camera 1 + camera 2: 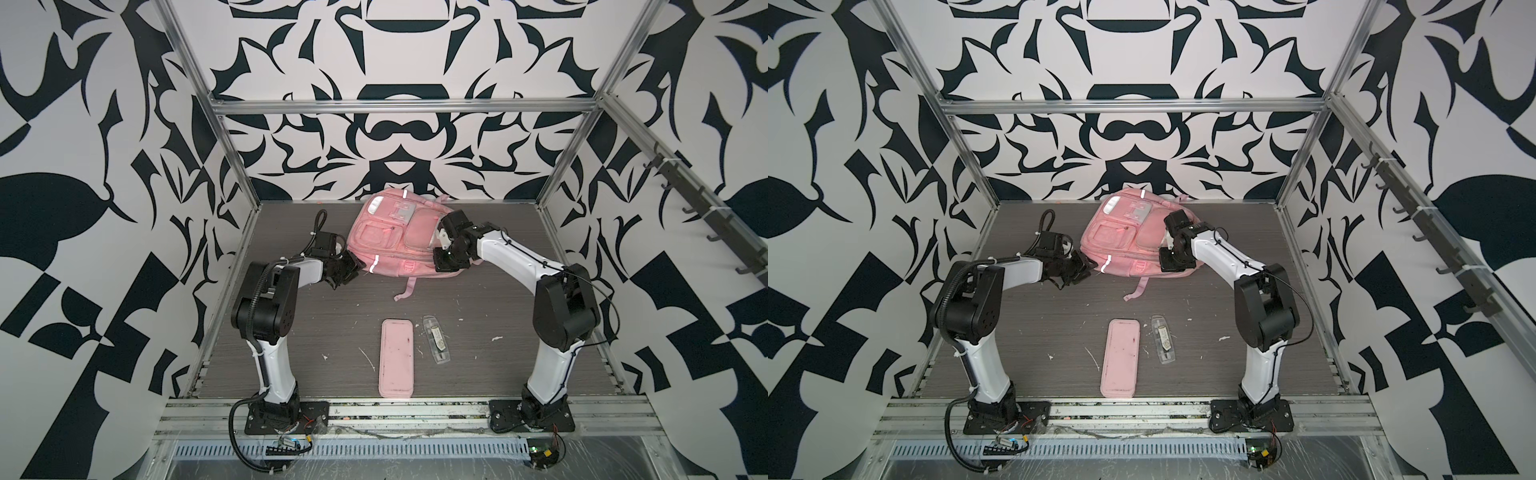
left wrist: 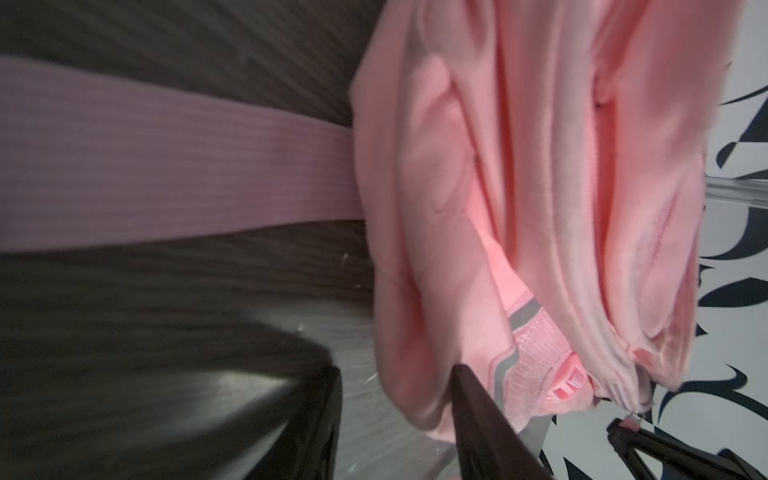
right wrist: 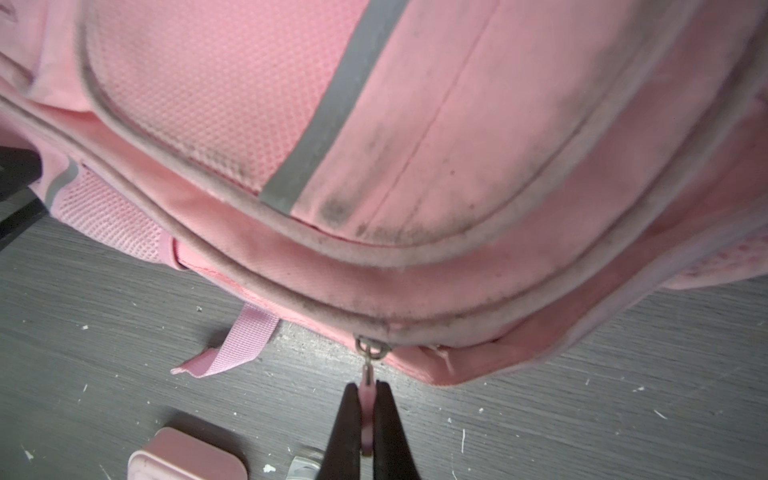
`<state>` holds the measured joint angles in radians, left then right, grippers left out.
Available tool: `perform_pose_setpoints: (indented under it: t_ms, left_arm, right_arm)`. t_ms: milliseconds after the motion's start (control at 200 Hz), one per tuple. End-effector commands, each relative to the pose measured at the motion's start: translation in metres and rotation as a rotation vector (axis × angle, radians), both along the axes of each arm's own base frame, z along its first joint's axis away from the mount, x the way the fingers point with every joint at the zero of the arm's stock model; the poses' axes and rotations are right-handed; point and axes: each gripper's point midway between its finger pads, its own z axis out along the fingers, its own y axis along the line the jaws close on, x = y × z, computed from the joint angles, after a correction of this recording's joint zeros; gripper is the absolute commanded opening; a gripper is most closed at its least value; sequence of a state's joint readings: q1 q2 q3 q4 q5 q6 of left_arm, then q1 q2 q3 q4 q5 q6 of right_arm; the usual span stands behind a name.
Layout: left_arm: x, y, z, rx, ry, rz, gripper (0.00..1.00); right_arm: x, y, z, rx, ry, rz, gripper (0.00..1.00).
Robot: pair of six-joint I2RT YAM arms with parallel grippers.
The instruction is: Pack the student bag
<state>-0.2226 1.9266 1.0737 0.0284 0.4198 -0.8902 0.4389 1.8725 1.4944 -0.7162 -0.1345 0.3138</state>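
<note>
The student bag point(image 1: 395, 239) point(image 1: 1121, 241), a pink backpack with silver strips, lies at the back of the table in both top views. My left gripper point(image 1: 351, 270) point(image 1: 1079, 270) sits at its near left corner. In the left wrist view its jaws point(image 2: 395, 382) stand open, a fold of the bag point(image 2: 419, 332) hangs between them against one finger, and table shows beside the fold. My right gripper point(image 1: 442, 262) point(image 1: 1169, 264) point(image 3: 366, 399) is shut on the pink zipper pull point(image 3: 367, 384) at the bag's near right edge, just below the metal slider ring point(image 3: 372, 349).
A flat pink pencil case point(image 1: 397, 359) point(image 1: 1120, 359) and a clear plastic case point(image 1: 434, 340) point(image 1: 1163, 340) lie near the table's front middle. A loose pink strap point(image 1: 406, 289) point(image 3: 232, 349) trails from the bag toward them. The patterned back wall stands right behind the bag.
</note>
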Motion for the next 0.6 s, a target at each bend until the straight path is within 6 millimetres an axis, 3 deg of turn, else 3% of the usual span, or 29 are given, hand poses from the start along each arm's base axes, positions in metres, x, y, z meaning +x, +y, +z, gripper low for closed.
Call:
perform_pose_setpoints:
  t_ms: [0,260,595]
  left_arm:
    - [0.004,-0.003,0.001,-0.022,0.001,0.002,0.38]
    - [-0.002,-0.001,0.006,-0.018,-0.007,-0.003,0.11]
    - [-0.004,-0.002,0.014,-0.025,-0.018,-0.008,0.04]
  right_arm:
    - [-0.003,0.024,0.023,0.059,-0.047,0.037,0.0]
    - [-0.005,0.054,0.022,0.069,-0.043,0.091,0.0]
    - [0.002,0.131,0.025,0.092,-0.055,0.208,0.0]
